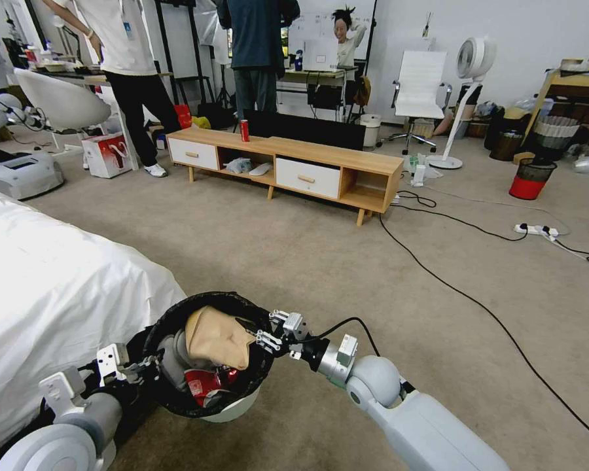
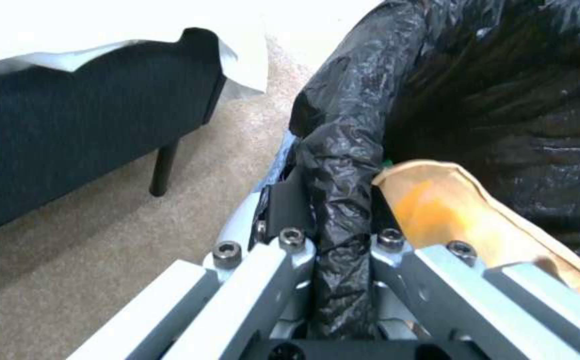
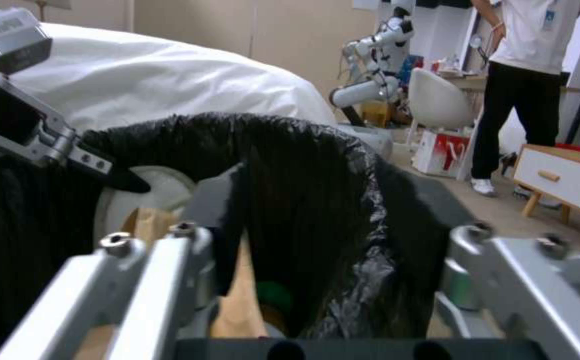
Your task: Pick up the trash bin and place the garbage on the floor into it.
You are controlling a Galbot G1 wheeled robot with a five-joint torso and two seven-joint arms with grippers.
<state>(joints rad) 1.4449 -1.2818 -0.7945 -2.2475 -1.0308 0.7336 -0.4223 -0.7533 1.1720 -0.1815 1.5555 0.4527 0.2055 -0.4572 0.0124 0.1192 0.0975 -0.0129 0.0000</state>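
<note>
The bin (image 1: 206,405) sits low and left of centre in the head view, lifted off the floor (image 1: 347,261) beside the white bed (image 1: 52,294) and tilted so its black-bagged mouth faces the camera. The left gripper (image 1: 137,369) comes in from the lower left corner and is clamped on the bin's near-left rim; in the left wrist view its fingers (image 2: 287,210) pinch the folded black bag (image 2: 347,165) from both sides. The right gripper (image 1: 268,339) reaches in from the lower right and hangs at the bin's right rim with its jaws spread, one finger (image 3: 223,220) inside the mouth near the brown paper bag (image 1: 219,337), the other outside the liner. The paper bag fills the upper part of the opening, and a red wrapper (image 1: 206,383) lies below it inside the bin. In the right wrist view a bit of green (image 3: 273,295) shows deep in the bin under the paper. A black cable (image 1: 464,294) crosses the carpet on the right, and a low wooden cabinet (image 1: 288,167) stands across the upper middle.
</note>
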